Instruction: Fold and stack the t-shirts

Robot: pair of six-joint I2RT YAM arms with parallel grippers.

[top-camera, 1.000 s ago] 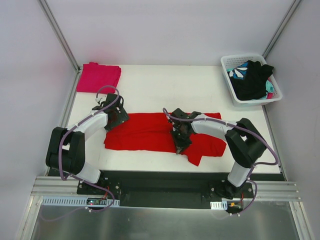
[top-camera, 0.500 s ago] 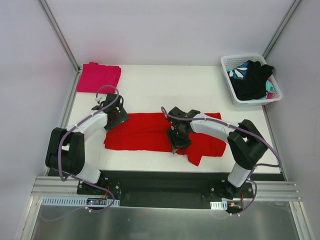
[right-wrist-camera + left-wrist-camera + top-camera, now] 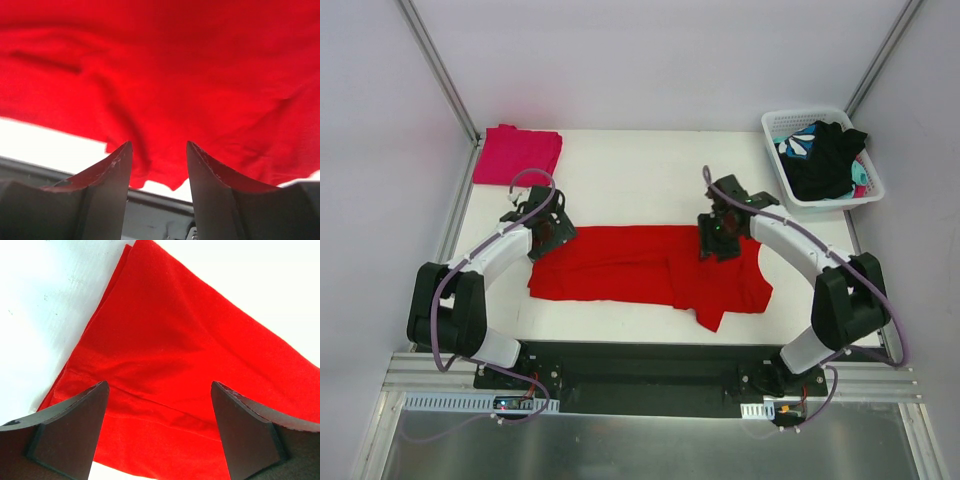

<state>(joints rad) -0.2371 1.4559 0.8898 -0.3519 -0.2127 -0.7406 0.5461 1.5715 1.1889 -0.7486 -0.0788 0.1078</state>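
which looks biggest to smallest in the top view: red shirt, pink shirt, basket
1. red shirt, clearly largest
2. basket, looks clearly bigger than the next
3. pink shirt, clearly smallest

Red t-shirt (image 3: 620, 265) lies half-folded, centre; magenta t-shirt (image 3: 517, 155) sits folded, far left.

White table (image 3: 620, 170) is carrying red t-shirt (image 3: 620, 265) lying spread at ctr-front, folded pink t-shirt (image 3: 517, 155) sitting far-left corner, white basket (image 3: 772, 128) sitting far-right.
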